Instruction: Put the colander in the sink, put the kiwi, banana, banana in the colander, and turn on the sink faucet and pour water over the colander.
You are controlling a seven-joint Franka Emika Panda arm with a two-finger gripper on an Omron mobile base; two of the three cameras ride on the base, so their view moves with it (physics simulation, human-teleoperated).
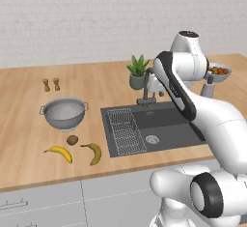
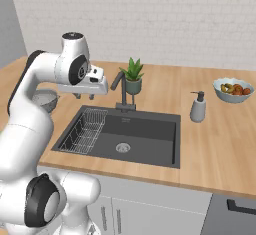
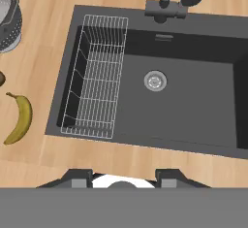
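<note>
Your pincer [image 2: 84, 96] hung above the sink [image 3: 193, 105], near the wire rack [image 3: 94, 76] side, its two fingertips [image 3: 77, 178] spread apart with nothing between them. You had the colander [image 1: 64, 112] sitting on the table [image 1: 29, 139] well to the left of the basin, upright and with nothing in it. Just in front of it lay the kiwi [image 1: 72, 140], and nearer the table's edge you had the bright banana [image 1: 60, 153] on the left and the duller banana [image 1: 94, 152] on the right, apart from each other. Your sink faucet [image 2: 120, 90] stood at the back rim of the sink, and no water showed in the basin, whose drain [image 3: 155, 80] lay bare. Off to the right you could see the soap dispenser [image 2: 198, 107] and the fruit bowl [image 2: 233, 90]; a potted plant [image 2: 132, 76] stood behind the tap.
</note>
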